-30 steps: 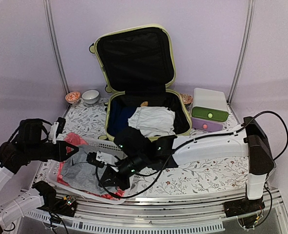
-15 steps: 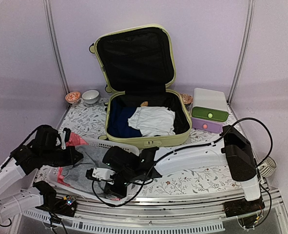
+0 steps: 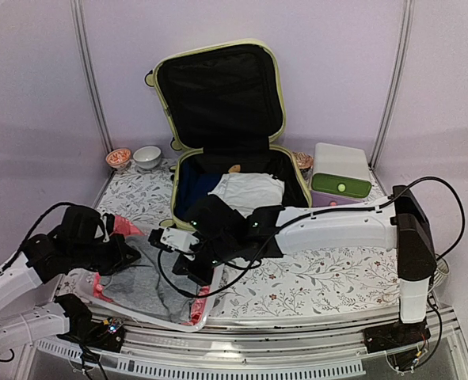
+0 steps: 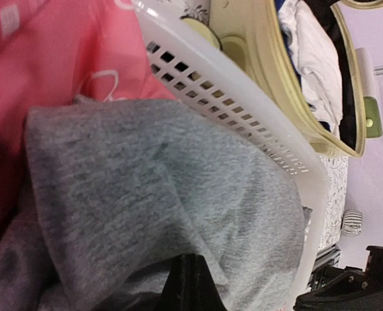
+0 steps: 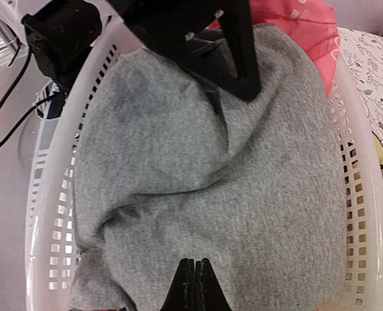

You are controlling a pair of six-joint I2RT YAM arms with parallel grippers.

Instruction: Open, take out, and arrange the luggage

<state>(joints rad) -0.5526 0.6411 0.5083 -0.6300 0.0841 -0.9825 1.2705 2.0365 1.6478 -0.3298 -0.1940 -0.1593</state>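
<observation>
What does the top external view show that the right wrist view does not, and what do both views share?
Only the top external view: the luggage with its lid up and white clothes inside, two small bowls, the white box. Only the right wrist view: the right gripper seen shut, tips together. Both: the grey garment in the white basket, the pink cloth, the left gripper at the garment.

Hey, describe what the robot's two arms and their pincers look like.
Both the left arm and right arm have white boxy links joined by black joints, with loose black cables; small green lights glow on the right one. The left pincer and right pincer have slim black fingers tapering to points.
</observation>
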